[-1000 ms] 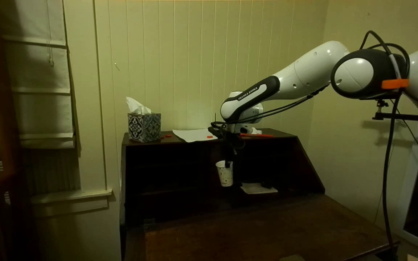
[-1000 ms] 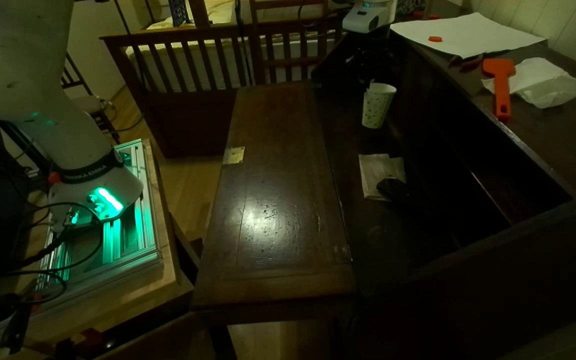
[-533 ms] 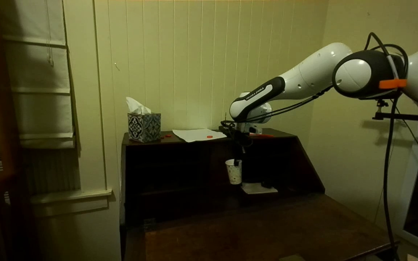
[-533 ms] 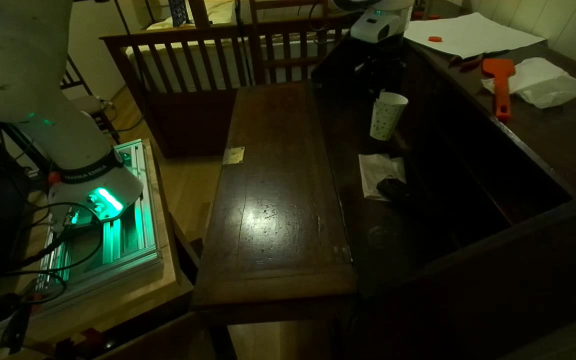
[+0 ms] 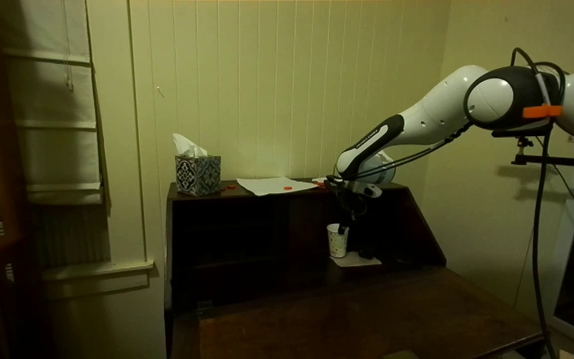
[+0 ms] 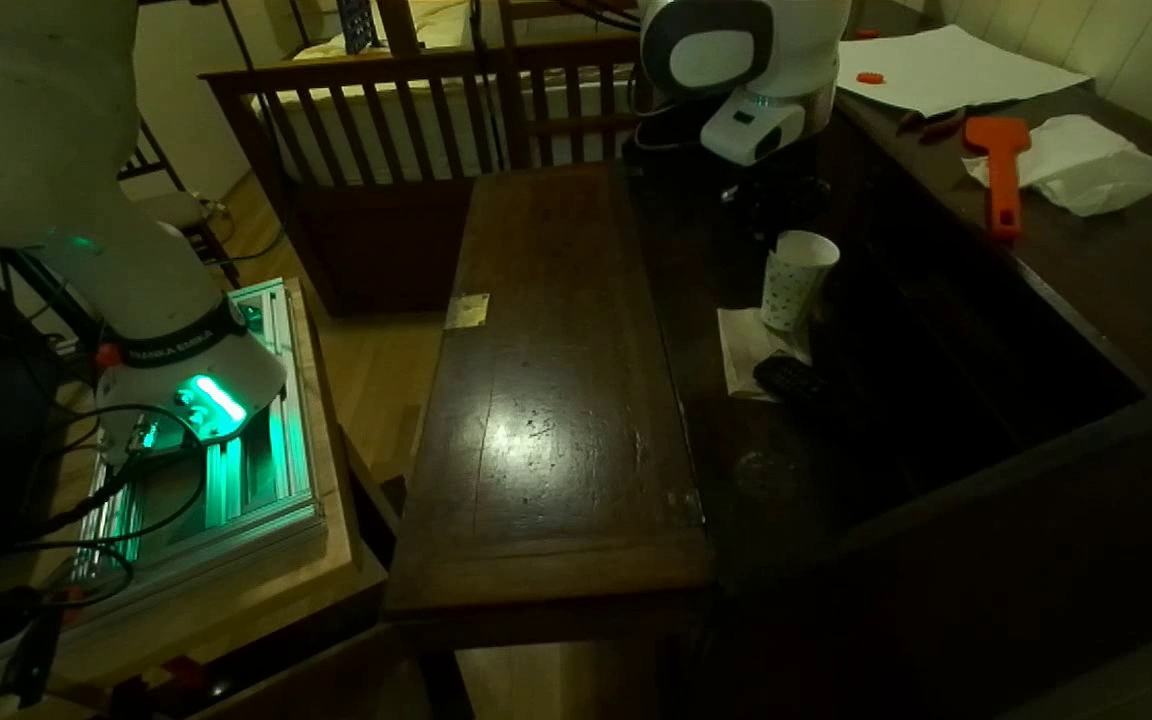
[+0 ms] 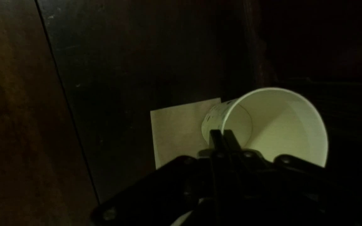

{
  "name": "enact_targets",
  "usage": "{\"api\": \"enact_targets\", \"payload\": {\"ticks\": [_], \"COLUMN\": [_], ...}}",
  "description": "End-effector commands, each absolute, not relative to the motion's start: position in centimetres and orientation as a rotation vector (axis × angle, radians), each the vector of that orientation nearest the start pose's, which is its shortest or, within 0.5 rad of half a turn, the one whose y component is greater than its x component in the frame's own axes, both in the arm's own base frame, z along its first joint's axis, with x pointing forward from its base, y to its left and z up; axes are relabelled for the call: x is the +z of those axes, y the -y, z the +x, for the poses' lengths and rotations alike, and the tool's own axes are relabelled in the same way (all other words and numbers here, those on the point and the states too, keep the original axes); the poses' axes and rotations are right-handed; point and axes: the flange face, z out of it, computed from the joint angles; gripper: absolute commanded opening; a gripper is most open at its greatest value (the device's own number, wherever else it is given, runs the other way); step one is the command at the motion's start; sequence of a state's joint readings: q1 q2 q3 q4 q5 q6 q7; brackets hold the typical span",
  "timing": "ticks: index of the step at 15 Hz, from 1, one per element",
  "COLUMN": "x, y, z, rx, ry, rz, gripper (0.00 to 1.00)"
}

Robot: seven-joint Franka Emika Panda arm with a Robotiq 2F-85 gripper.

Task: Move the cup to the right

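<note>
The cup [image 5: 337, 244] is white with small dark speckles, taller than wide, and also shows in an exterior view [image 6: 794, 290]. It leans slightly. My gripper [image 7: 222, 133] is shut on the cup's rim, one finger inside and one outside, in the wrist view, where the cup's inside [image 7: 281, 128] looks empty. In an exterior view my gripper [image 5: 343, 229] is at the cup's top edge. The cup's base is over or at the edge of a flat paper [image 6: 739, 350] on the desk; I cannot tell whether it touches.
A black remote-like object [image 6: 791, 378] lies on the paper. The desk's dark shelf compartments stand behind the cup. On the desk top are the patterned tissue box [image 5: 198, 174], a white sheet [image 6: 946, 70], an orange tool [image 6: 1002, 180] and crumpled white material [image 6: 1096, 165].
My gripper has carried the cup rightward in an exterior view, toward the flat paper, and most recently lower. The arm has tilted and come down with it. The grip on the rim stays.
</note>
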State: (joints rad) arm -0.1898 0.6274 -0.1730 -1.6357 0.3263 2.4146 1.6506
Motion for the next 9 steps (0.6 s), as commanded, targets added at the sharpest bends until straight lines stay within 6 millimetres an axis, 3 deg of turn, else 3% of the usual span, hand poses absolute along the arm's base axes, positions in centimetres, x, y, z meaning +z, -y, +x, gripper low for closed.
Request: {"api": "enact_targets", "payload": {"ticks": [1, 3, 4, 6, 9], "x": [26.7, 26.5, 26.5, 26.8, 28.9], "y": [23.6, 23.7, 23.6, 23.3, 22.2], "z": [64.1, 63.5, 63.4, 63.0, 62.1], "rx": [-0.094, -0.095, -0.083, -0.082, -0.108], "ry": [-2.586, -2.582, -2.590, -2.603, -2.591], "rz": [-1.299, -1.313, -1.314, -1.329, -1.365], "gripper": [0.01, 0.01, 0.28, 0.33, 0.55]}}
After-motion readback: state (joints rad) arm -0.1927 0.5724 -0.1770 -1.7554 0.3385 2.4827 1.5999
